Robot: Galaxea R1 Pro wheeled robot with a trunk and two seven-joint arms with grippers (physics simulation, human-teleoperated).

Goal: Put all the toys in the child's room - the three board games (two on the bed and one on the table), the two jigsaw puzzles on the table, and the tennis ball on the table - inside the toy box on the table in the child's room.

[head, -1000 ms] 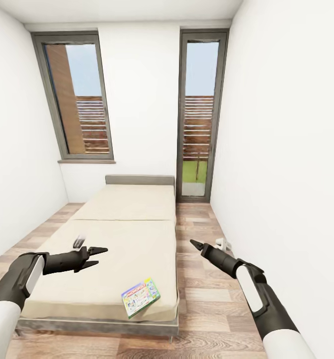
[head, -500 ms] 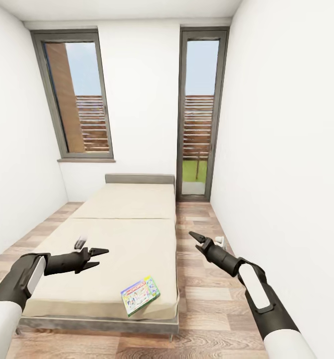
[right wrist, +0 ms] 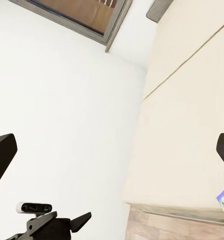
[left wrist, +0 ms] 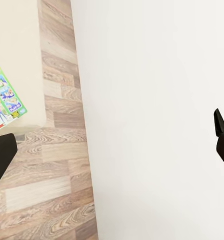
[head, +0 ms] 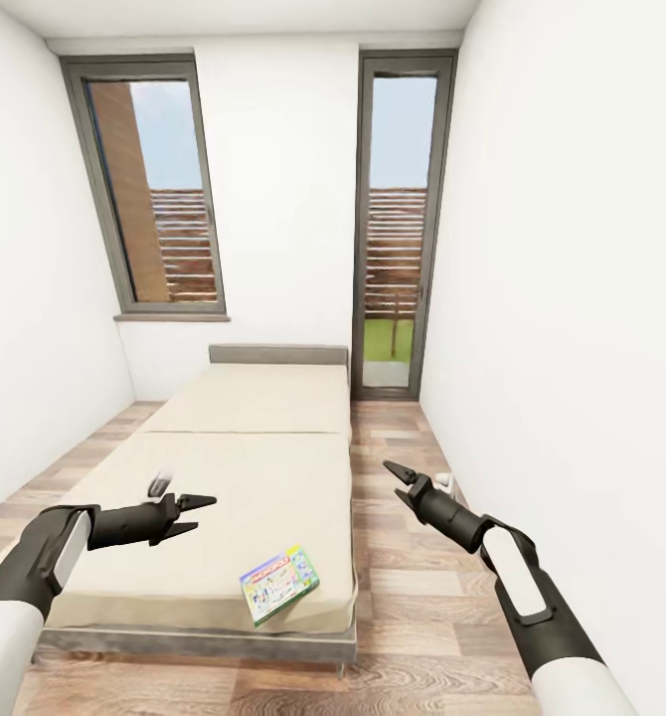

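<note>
As board game (head: pixel 279 585) looks light, stiff, I'd pinch overhanging corner; left gripper (head: pixel 191 513), right gripper (head: pixel 399 474) spread, empty

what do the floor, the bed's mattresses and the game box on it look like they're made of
Floor: wood planks or laminate, with visible grain and staggered board seams.
Mattresses: plain cream fabric, matte, soft rounded edges; likely upholstery.
Board game: flat box with a bright printed cover, probably cardboard; this simulated render leaves it uncertain.
</note>
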